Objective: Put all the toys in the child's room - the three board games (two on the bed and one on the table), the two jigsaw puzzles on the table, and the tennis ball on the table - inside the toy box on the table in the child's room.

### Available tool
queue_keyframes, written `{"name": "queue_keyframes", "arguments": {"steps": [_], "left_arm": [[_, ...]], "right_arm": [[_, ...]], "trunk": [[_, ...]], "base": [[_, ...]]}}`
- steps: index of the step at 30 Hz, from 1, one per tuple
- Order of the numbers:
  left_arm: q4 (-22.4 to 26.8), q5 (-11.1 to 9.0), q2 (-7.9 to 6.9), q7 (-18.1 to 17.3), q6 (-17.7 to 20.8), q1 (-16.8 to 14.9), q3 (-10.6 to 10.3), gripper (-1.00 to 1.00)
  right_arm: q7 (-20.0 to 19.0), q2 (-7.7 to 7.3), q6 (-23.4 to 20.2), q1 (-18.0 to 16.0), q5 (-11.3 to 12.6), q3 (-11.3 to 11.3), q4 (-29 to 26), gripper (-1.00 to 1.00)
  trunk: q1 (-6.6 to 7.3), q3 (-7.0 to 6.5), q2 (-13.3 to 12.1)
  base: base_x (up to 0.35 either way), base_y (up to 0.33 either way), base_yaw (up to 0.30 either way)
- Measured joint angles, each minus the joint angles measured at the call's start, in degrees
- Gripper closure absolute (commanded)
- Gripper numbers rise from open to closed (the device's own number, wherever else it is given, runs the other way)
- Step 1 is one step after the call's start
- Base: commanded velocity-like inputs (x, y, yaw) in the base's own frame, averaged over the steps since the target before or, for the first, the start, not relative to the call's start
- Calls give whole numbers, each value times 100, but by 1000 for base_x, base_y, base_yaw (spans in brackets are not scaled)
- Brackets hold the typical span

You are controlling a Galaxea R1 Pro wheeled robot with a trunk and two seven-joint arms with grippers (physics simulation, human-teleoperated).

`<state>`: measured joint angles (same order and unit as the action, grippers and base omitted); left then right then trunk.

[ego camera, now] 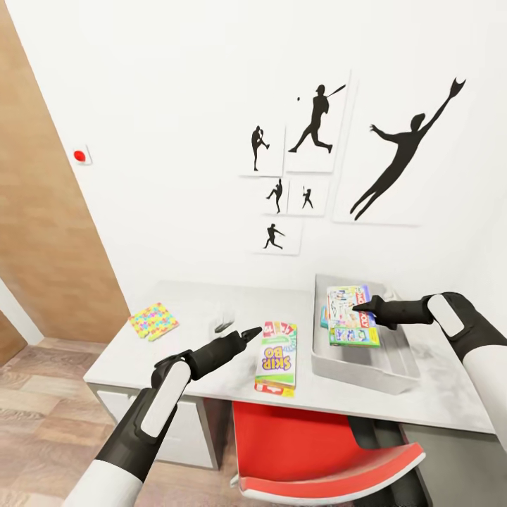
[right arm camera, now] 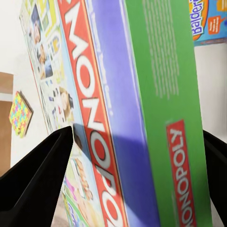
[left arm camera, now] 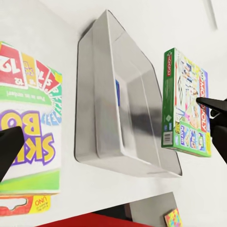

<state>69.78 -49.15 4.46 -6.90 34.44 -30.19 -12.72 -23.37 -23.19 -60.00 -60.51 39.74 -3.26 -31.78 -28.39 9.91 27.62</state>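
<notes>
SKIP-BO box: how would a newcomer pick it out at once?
On the grey table under the baseball silhouettes, look beside the toy box, above the red chair. The SKIP-BO box lies flat on bare tabletop, green and white with purple-and-yellow lettering.

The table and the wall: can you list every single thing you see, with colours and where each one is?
Monopoly game: one, green-edged, held over the toy box.
Skip-Bo game: one, green, white and red, flat on the table by the box.
Blue game: one, inside the box under the Monopoly.
Toy box: one, light grey, on the table's right part.
Puzzles: multicoloured squares, table's left corner; count unclear.
Table: one, pale grey.
Chair: one, red, under the table.
Baseball pictures: six, black on white, wall.
Left gripper: black, beside the Skip-Bo.
Right gripper: black, gripping the Monopoly.
</notes>
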Motion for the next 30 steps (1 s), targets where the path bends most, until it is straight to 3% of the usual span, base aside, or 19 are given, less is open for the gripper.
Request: {"name": "queue_keyframes", "arguments": {"steps": [5,8,12,16,24,30], "left_arm": [[121,-25,-7,-12,47,0,9,-100],[308,-90,-6,20,322,-35,105,-100],[477,-192,-3,207,972,-407,593,-100],[491,-220,-2,300,1208,-633,824,-100],[266,-251,5,388,1470,-1108,1024,-100],[135,-254,30,405,1535,-1246,1058,-100]], "right_arm": [[0,4,0,-6,-2,0,16,100],[-3,5,0,-16,-1,1,19,100],[1,-2,0,-40,1,1,22,100],[2,-6,0,-79,5,1,22,100],[3,-10,0,-112,1,1,23,100],[3,-21,1,-118,2,6,23,100]], "trunk": [[0,47,0],[0,75,0],[0,112,0],[0,150,0],[0,225,0],[0,281,0]], "base": [[0,0,0],[0,0,0],[0,0,0],[0,0,0],[0,0,0],[0,0,0]]}}
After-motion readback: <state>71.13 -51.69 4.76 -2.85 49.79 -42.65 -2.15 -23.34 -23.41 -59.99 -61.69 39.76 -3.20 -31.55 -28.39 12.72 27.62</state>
